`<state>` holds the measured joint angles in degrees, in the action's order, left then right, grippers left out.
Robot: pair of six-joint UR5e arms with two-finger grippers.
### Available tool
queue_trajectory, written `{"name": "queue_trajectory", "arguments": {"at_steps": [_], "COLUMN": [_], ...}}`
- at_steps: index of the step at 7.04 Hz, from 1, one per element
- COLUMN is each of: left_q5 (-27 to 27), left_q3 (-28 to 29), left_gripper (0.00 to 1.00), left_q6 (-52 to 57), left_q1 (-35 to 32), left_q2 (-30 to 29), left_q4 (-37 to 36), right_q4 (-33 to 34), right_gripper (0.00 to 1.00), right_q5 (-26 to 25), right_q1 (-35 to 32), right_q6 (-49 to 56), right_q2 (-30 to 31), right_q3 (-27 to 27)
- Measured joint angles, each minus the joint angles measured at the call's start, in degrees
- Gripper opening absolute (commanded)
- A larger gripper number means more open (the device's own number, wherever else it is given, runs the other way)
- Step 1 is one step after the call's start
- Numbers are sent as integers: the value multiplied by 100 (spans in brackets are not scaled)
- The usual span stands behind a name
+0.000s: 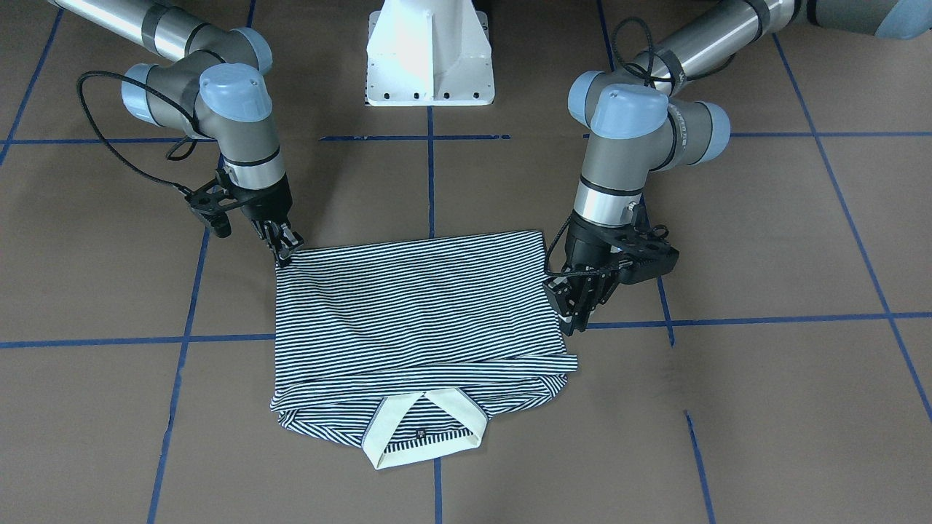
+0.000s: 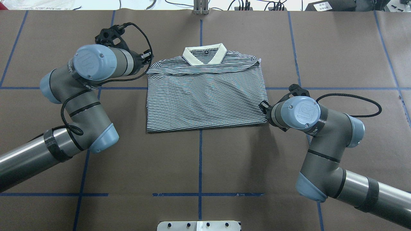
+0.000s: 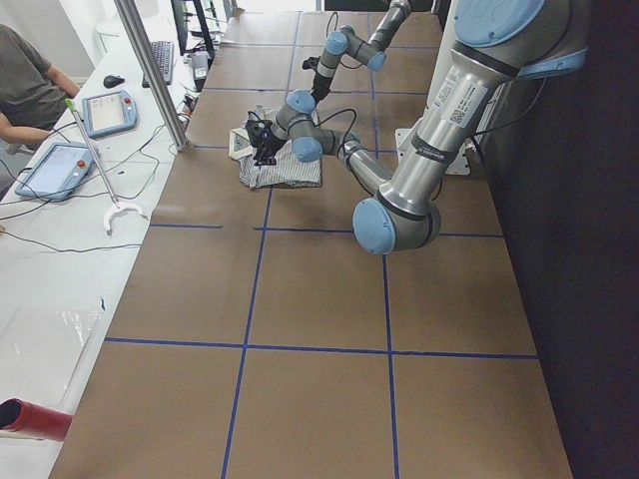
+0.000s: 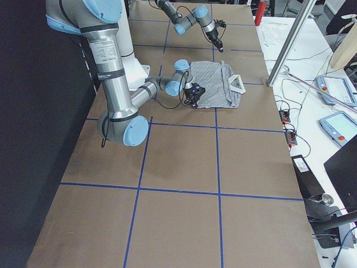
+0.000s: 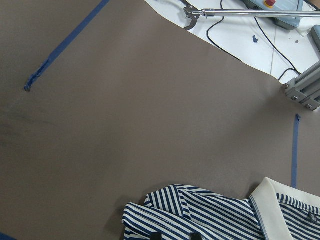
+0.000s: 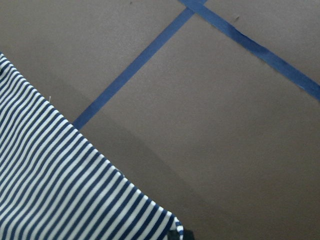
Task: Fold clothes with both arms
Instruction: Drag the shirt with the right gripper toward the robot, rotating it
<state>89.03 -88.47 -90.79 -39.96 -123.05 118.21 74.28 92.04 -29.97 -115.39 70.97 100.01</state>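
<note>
Shirt [image 2: 205,96] is lying flat in the middle of the bench [image 2: 205,166], folded into a neat rectangle. The cream collar [image 2: 191,58] pokes out at the end away from the robot, and both sleeves look tucked under, so I'd say most of the folding is done.

Right claw [image 1: 285,251] is down at the near corner of the fold, touching the fabric. Its tips look pressed together on that corner, like it's pinching the shirt. The wrist view shows the striped edge running right up to a dark fingertip, which fits.

Left claw [image 1: 580,316] sits just beside the opposite side edge, up toward the collar end. It looks lifted off the cloth with the tips spread and nothing in them.

My guess at why they're set up like that: one arm pins or carries a corner while the other lines up on the far side for a matching grab. If only one corner moves, the top layer will probably skew or slide off the layers under it.
</note>
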Motion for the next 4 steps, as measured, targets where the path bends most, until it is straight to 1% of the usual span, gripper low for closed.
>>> {"name": "queue_trajectory", "arguments": {"at_steps": [1,2,3,4], "left_q5": [2,8,16,22], "left_q3": [-1,-12,-23,-52], "left_gripper": [31,31,31,31], "left_q6": [0,0,0,0], "left_q1": [0,-1,-1,2], "left_q2": [0,0,0,-1], "left_q4": [0,0,0,2], "right_q4": [1,4,15,40], "right_gripper": [0,0,0,0], "right_q5": [5,21,40,58], "right_q1": [10,74,243,546], "right_q6": [-29,-100,-202,-317], "right_q2": [15,137,424,846], "right_q3": [90,331,753,1303]}}
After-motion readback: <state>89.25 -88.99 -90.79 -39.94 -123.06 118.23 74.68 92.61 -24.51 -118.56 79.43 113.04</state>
